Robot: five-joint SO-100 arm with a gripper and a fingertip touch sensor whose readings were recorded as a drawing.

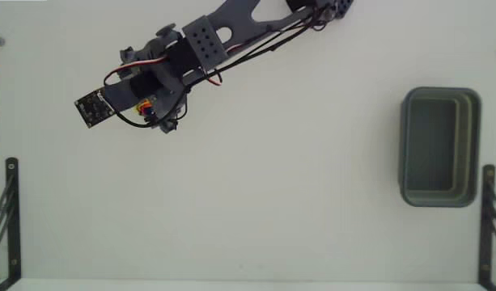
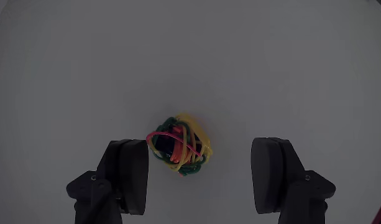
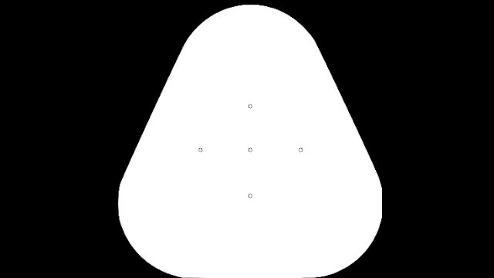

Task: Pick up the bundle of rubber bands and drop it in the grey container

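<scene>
In the wrist view the bundle of rubber bands [image 2: 180, 144], a small clump of yellow, red, green and pink loops, lies on the white table between my fingers, close to the left finger [image 2: 129, 175]. My gripper [image 2: 201, 171] is open, its jaws wide apart and empty. In the fixed view the gripper [image 1: 153, 111] hangs at the upper left, and the bundle [image 1: 142, 106] shows only as a speck of colour under it. The grey container [image 1: 440, 147] stands empty at the far right.
Black metal brackets [image 1: 8, 212] stand at the left and right [image 1: 491, 218] edges of the table in the fixed view. The arm [image 1: 231, 32] reaches in from the top.
</scene>
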